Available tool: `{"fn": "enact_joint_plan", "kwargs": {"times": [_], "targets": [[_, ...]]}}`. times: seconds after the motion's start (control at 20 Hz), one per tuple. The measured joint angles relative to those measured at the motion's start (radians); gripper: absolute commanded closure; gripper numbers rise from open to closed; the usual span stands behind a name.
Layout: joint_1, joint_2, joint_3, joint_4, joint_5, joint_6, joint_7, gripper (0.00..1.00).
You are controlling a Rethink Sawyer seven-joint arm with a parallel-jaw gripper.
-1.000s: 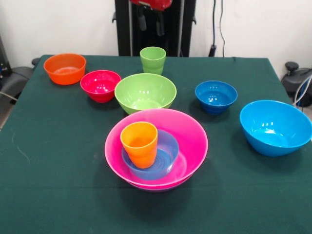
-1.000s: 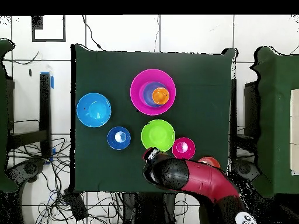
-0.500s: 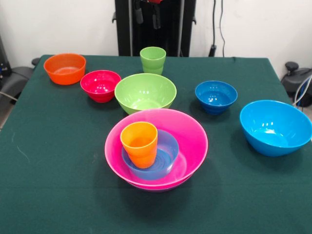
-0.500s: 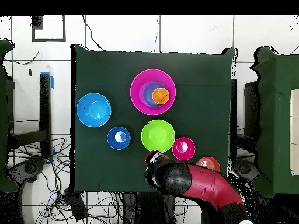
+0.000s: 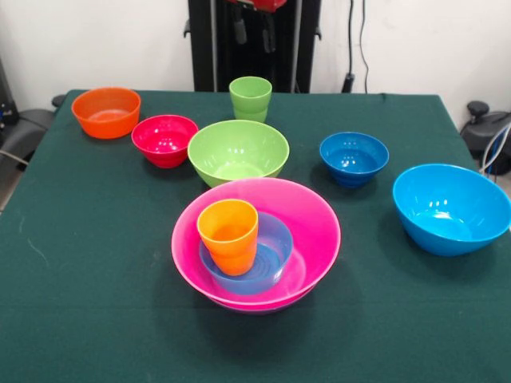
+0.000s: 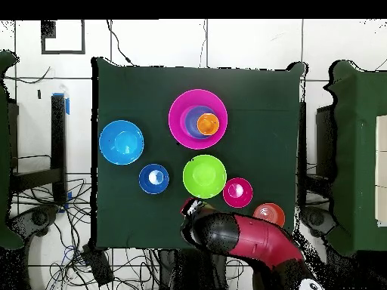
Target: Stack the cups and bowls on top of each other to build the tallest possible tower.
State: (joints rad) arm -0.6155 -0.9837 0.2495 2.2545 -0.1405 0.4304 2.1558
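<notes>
**Tower low at mid-table, arm at the table's edge**

We see the tower (image 5: pixel 255 243) as a wide glossy pink plastic bowl (image 5: pixel 307 215) with a small light-blue plastic bowl (image 5: pixel 267 255) nested inside it and a ribbed orange plastic cup (image 5: pixel 228 235) standing upright in that; a thin rim shows under the pink bowl, its colour unclear; the pile sits near the middle of the dark green tablecloth (image 5: pixel 96 279).

Loose around it we count five bowls and one cup: a lime green large bowl (image 5: pixel 238 150) just behind the tower, a red small bowl (image 5: pixel 164 140), an orange small bowl (image 5: pixel 105 112) near a corner, a dark-blue small bowl (image 5: pixel 354 157), a sky-blue large bowl (image 5: pixel 451 207) near the side edge, and a light green ribbed cup (image 5: pixel 251 98); the cloth in front of the tower lies open.

The gripper (image 6: pixel 193 208) hangs at the table's edge by the green cup; its fingers stand wide open.
</notes>
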Motion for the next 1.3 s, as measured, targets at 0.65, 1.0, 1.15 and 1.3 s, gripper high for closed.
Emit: {"fn": "enact_joint_plan", "kwargs": {"times": [0.65,1.0,1.15,1.3], "targets": [[0.047,0.127,0.000,-0.001,0.001,-0.131,0.000,0.00],[0.056,0.188,-0.003,-0.003,-0.016,-0.172,0.000,0.00],[0.054,0.206,-0.005,-0.007,-0.029,-0.172,0.000,0.00],[0.044,0.224,-0.007,-0.016,-0.053,-0.172,0.000,0.00]]}}
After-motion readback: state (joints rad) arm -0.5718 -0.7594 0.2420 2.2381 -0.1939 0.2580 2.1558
